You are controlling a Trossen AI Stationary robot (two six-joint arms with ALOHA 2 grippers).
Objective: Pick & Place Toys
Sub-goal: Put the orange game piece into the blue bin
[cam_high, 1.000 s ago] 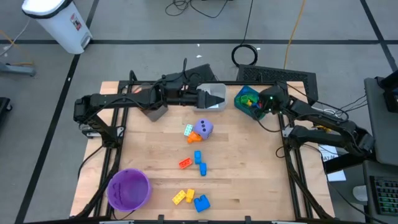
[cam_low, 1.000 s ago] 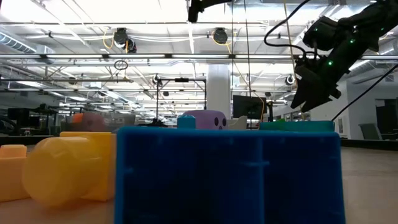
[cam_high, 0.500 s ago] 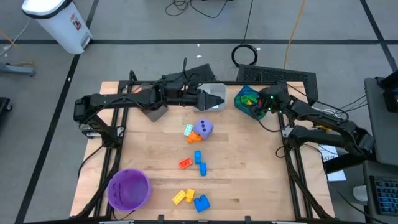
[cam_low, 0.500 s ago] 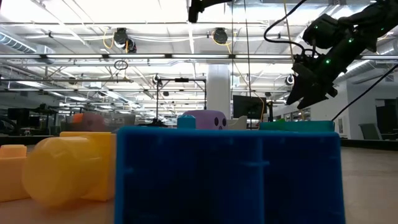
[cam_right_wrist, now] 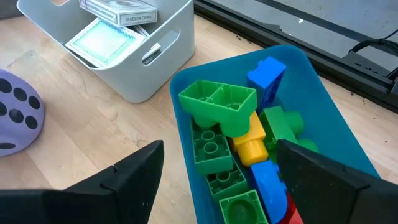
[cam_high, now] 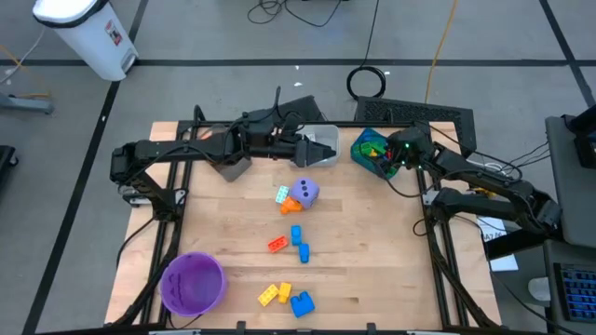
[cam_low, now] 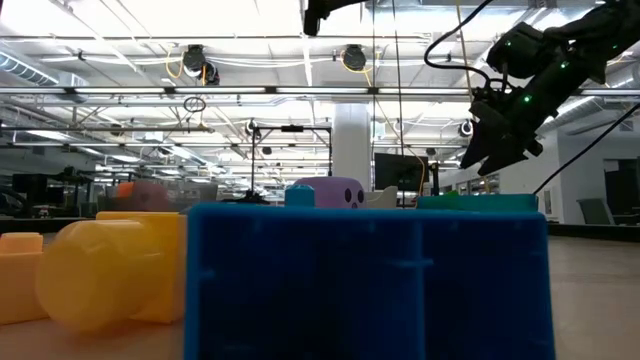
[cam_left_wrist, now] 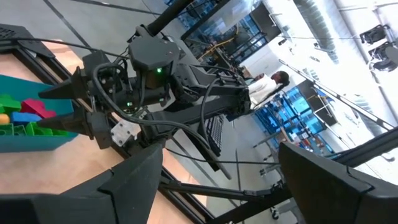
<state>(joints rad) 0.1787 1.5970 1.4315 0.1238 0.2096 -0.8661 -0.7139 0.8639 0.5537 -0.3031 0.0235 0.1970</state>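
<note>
Right gripper (cam_high: 384,158) over the teal bin (cam_high: 359,152) at the table's back right, fingers wide, nothing between them. In that bin: green bricks (cam_right_wrist: 217,106), a yellow brick (cam_right_wrist: 250,144), blue bricks (cam_right_wrist: 266,73). Left gripper (cam_high: 328,149) over the white bin (cam_right_wrist: 134,68) just beside, fingers spread wide and empty. Flat cards (cam_right_wrist: 99,38) inside the white bin. Purple die (cam_high: 304,192) mid-table, touching an orange piece (cam_high: 290,206). Red brick (cam_high: 277,245) and blue brick (cam_high: 299,240) nearer the front; yellow brick (cam_high: 273,294) and blue one (cam_high: 302,302) at the front edge, near the purple bowl (cam_high: 193,283).
</note>
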